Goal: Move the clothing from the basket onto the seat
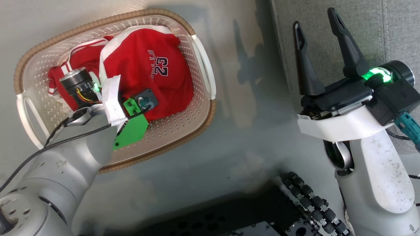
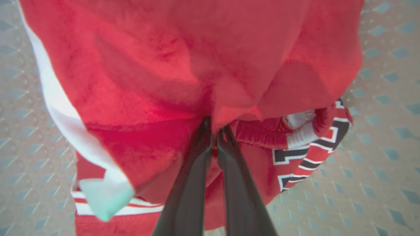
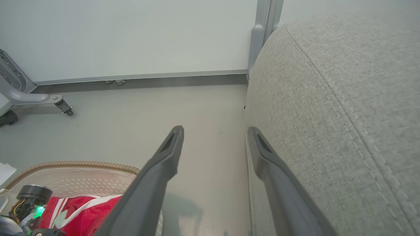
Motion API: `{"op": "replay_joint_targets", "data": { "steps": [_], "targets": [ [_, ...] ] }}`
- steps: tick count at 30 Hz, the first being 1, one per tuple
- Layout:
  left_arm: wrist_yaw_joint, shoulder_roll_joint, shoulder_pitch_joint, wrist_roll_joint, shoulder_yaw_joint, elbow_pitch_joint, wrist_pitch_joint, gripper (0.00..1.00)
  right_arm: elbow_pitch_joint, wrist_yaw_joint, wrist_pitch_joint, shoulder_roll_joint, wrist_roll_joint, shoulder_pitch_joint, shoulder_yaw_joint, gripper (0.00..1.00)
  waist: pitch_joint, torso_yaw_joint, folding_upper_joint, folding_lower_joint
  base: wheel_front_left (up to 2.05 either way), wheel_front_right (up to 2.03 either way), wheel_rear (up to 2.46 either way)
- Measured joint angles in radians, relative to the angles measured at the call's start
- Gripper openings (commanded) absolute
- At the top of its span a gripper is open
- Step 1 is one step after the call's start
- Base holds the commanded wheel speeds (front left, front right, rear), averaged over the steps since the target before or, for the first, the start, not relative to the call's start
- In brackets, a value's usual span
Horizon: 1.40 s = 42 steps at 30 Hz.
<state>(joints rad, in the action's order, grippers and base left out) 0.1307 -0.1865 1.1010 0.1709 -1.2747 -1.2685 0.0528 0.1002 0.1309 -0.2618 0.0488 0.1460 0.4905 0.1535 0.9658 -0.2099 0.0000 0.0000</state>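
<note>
The small oval cream-white perforated plastic basket (image 1: pixel 170 128) with a brown woven-look rim stands on the pale grey floor (image 1: pixel 249 137). Inside it lies the red fabric clothing (image 1: pixel 147 65), bunched toward the basket's far half. The upper garment (image 2: pixel 157 65) is red with a broad white band and a printed number 23. Under it, toward the basket's left end, sits the striped-trim jersey (image 1: pixel 73 59), which shows black-and-white lettering in the left wrist view.

The left gripper (image 2: pixel 215 126) reaches straight down into the middle of the basket. Its two long dark fingers (image 2: pixel 193 183) are pressed together, pinching a fold of the upper garment at their tips. From the head camera these fingers are hidden under the wrist.

The large light-grey upholstered fabric seat (image 1: pixel 400 29), with its rounded edge and stitched seam, lies off the basket's right side, with a strip of floor between them. The right gripper (image 1: pixel 314 18) hangs to the right of the basket, over the near edge of the seat. Its fingers (image 3: pixel 164 164) are spread wide and hold nothing, and none of the clothing is on the seat.
</note>
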Motion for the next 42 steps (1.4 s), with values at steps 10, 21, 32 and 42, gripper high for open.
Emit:
{"op": "replay_joint_targets", "data": {
  "steps": [10, 21, 32, 42],
  "targets": [
    [0.000, 0.030, -0.026, 0.080, -0.005, 0.044, -0.110, 0.00, -0.014, 0.000, 0.000, 0.000, -0.007, 0.002, -0.001, 1.00, -0.073, 0.018, 0.0000, 0.0000, 0.00, 0.00, 0.00],
    [0.000, 0.076, -0.089, 0.154, -0.007, 0.099, -0.236, 0.00, -0.058, 0.000, 0.000, 0.000, -0.032, -0.047, -0.008, 1.00, -0.214, 0.047, 0.0000, 0.0000, 0.00, 0.00, 0.00],
    [0.000, 0.100, -0.143, 0.274, 0.008, 0.188, -0.311, 0.00, -0.094, 0.000, 0.000, 0.000, -0.060, -0.140, -0.027, 1.00, -0.393, 0.092, 0.0000, -0.0001, 0.00, 0.00, 0.00],
    [-0.035, 0.051, -0.223, 0.268, 0.171, 0.427, -0.315, 0.00, -0.114, 0.000, 0.000, 0.000, -0.068, -0.212, -0.030, 1.00, -0.540, 0.135, 0.0000, -0.0001, 0.00, 0.00, 0.00]
  ]
}}
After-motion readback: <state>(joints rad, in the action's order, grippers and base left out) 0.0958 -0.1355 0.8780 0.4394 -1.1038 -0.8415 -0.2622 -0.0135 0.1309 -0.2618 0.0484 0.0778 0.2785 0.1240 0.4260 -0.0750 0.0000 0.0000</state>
